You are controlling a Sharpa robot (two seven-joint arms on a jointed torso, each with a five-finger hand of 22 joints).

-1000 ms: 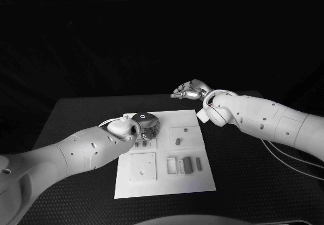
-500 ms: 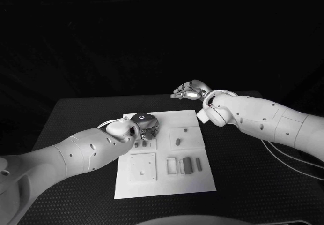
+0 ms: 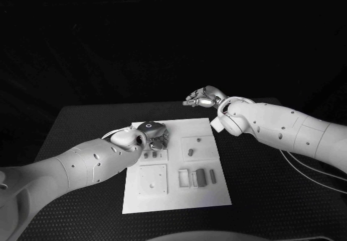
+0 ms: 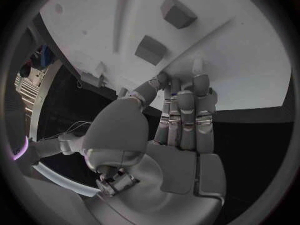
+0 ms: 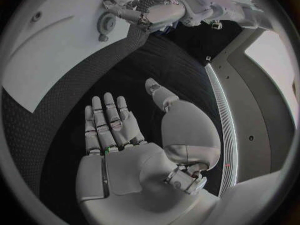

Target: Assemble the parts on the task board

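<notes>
while the white rectangular task board [image 3: 181, 193] lies mid-tabletop [image 3: 72, 120] with its long axis running 12 to 6, the silver left hand [image 3: 152, 133] hovers at its 11 o'clock corner, fingers [image 4: 187, 110] curled and close together, apparently holding something. small grey oblong parts [image 3: 201, 175] near 4 o'clock point 12 to 6. beyond the 1 o'clock corner the silver right hand [image 3: 202, 96] is spread, empty.

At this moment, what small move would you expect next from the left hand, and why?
Probably a short lift with the fingers kept closed. The left hand hovers over the far left corner of the task board, its fingers curled in toward the thumb and apparently holding something. The right hand waits open off the board.
</notes>
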